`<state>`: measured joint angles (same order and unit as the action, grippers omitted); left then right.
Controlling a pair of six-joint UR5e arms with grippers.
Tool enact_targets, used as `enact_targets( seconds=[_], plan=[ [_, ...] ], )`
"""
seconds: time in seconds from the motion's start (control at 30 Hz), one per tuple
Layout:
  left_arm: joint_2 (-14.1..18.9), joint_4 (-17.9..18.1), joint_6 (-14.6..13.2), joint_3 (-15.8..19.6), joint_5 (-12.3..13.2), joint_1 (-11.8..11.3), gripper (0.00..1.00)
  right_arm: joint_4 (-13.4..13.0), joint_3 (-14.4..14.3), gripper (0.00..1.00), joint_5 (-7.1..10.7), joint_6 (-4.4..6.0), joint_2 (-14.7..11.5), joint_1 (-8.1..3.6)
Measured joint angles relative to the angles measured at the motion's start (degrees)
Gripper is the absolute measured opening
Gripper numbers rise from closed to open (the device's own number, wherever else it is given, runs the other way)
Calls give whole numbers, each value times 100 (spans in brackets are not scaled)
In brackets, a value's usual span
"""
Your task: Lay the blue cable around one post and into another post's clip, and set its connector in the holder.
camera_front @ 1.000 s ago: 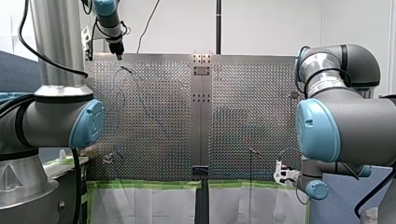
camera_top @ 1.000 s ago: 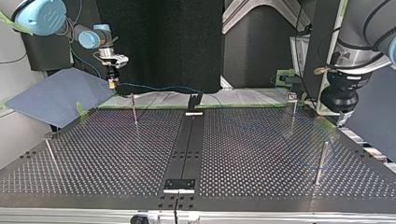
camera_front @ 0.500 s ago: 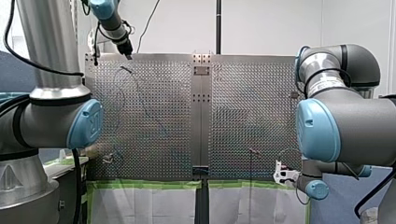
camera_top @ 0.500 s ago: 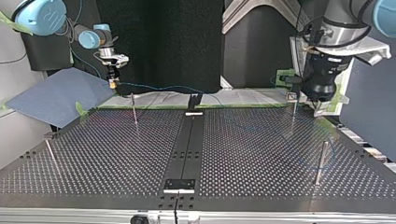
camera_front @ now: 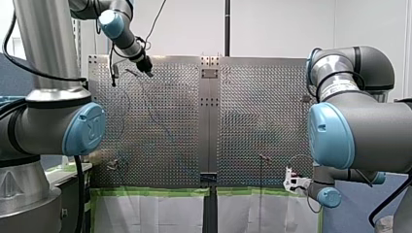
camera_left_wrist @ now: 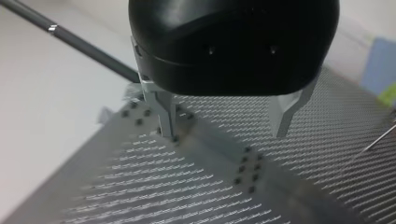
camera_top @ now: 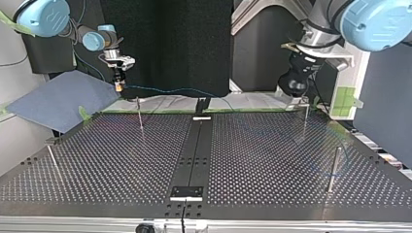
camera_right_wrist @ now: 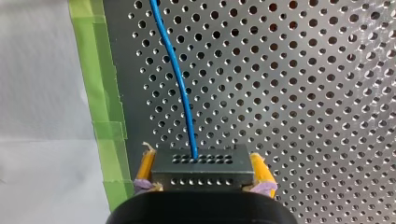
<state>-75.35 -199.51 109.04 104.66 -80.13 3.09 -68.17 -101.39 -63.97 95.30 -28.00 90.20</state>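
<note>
In the left wrist view the perforated table [camera_left_wrist: 140, 186] blurs, its holes streaked. In the right wrist view the blue cable [camera_right_wrist: 180, 88] runs out of sight ahead of our right gripper [camera_right_wrist: 203, 162], and the connector [camera_right_wrist: 201, 173] hides most of its yellow pads. In the front view the cable is a faint, thin line curving over the table.

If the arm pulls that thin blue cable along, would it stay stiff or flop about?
Probably floppy: the blue cable is thin and curves gently out of the connector. Likely light, so it should trail wherever the connector goes. It seems unlikely to slip free, since my right gripper clamps the connector.
</note>
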Motion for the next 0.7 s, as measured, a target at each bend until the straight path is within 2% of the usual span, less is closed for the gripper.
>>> enact_targets(
  seconds=[0.23, 0.3, 0.47, 0.7],
  plan=[
    [-341, 345, -210, 345, 320, 338, 99, -43, 5, 0, -21, -9, 0, -63],
    [-432, 434, -198, 435, 327, 428, 99, -13, 4, 0, -23, -10, 0, -73],
    [-679, 681, -15, 682, 162, 676, 99, 132, 6, 0, -30, 3, -6, -96],
    [-1013, 1015, 312, 1016, -164, 1010, 99, 180, 6, 0, -28, 23, -11, -113]
  ],
)
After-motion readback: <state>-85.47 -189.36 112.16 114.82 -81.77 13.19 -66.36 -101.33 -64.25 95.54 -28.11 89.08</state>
